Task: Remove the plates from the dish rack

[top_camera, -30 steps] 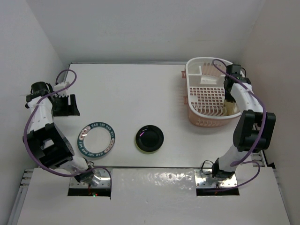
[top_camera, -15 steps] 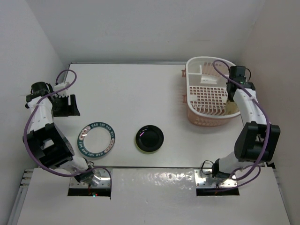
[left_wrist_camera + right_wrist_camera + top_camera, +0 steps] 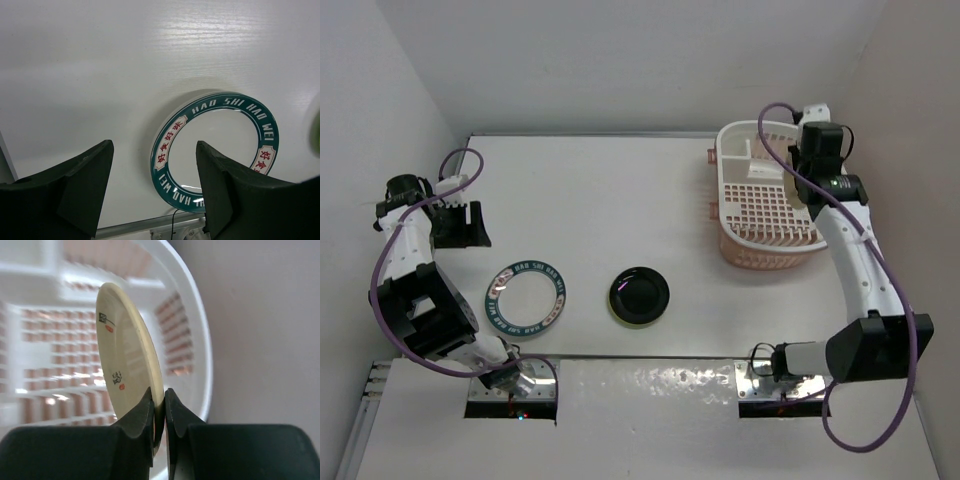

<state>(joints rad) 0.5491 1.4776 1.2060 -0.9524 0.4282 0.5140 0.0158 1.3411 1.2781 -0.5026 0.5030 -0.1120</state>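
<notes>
Right fingers point(image 3: 153, 402) are clamped on the rim of the cream plate point(image 3: 127, 355), one finger on each face. The plate stands on edge, roughly upright, with small dark and red motifs showing on the face turned to the wrist camera

The cream plate sits over the right half of the dish rack point(image 3: 725, 195), just inside its right wall. Its far edge hangs above the grid floor

The rack is in the far right corner of the counter point(image 3: 620, 190). It's a white slotted basket, and the salmon tray part shows along its near and left sides

Left fingers point(image 3: 460, 228) are apart with nothing between them, parked by the left edge of the counter, about midway along it

The teal-lettered plate point(image 3: 525, 297) lies flat near the near edge, left of centre. From the left wrist it shows past the open fingers and nothing touches it

The small plate with a lime-green rim point(image 3: 639, 296) looks dark inside. It lies flat around the middle of the near edge, just right of the teal one, with a gap between them
</notes>
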